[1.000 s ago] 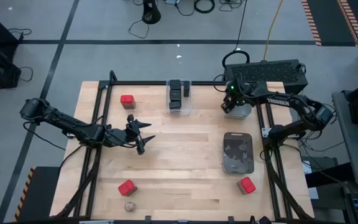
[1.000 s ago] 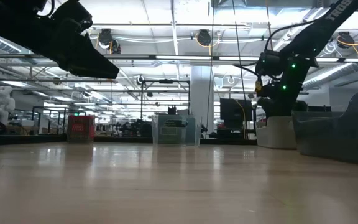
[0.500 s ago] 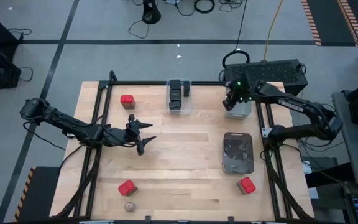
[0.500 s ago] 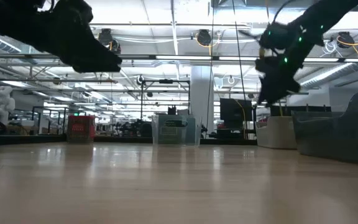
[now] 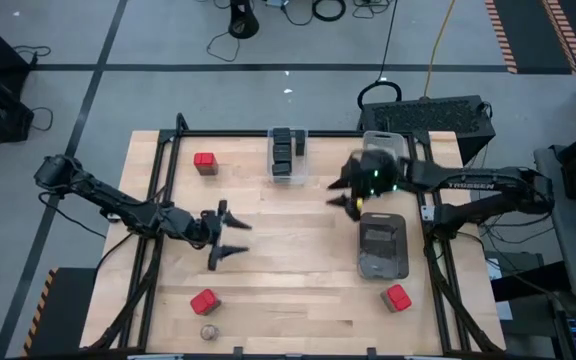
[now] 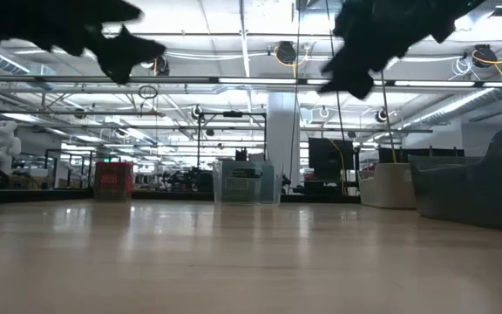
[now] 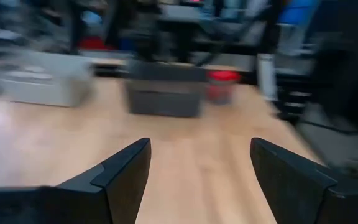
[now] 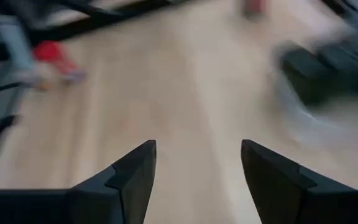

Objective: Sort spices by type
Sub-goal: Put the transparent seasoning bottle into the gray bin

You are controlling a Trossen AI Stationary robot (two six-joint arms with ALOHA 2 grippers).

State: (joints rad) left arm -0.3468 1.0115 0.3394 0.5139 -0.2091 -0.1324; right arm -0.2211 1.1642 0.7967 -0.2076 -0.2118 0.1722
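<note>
Both grippers hang open above the table and hold nothing. My left gripper [image 5: 238, 237] [image 7: 199, 146] is left of the middle and points toward the right edge. My right gripper [image 5: 336, 192] [image 8: 197, 146] is right of the middle, near the dark bin [image 5: 382, 247], and points toward the left edge. Red tins rest on the wood at the far left [image 5: 205, 162], the near left [image 5: 204, 301] and the near right [image 5: 397, 297]. A small round jar [image 5: 208, 332] stands at the near edge. Dark tins sit in a clear bin [image 5: 287, 153] at the far edge.
A pale bin [image 5: 383, 146] stands at the far right, behind the right arm. The dark bin lies flat on the right side of the table. Black frame rails run along the left [image 5: 158, 230] and right [image 5: 430, 250] sides. Bare wood lies between the two grippers.
My right gripper has swung away from the pale bin at the far right, toward the table's middle and near side, rising and turning as it went. My left gripper has shifted a little toward the near edge and turned, so that both fingers now show side by side from above.
</note>
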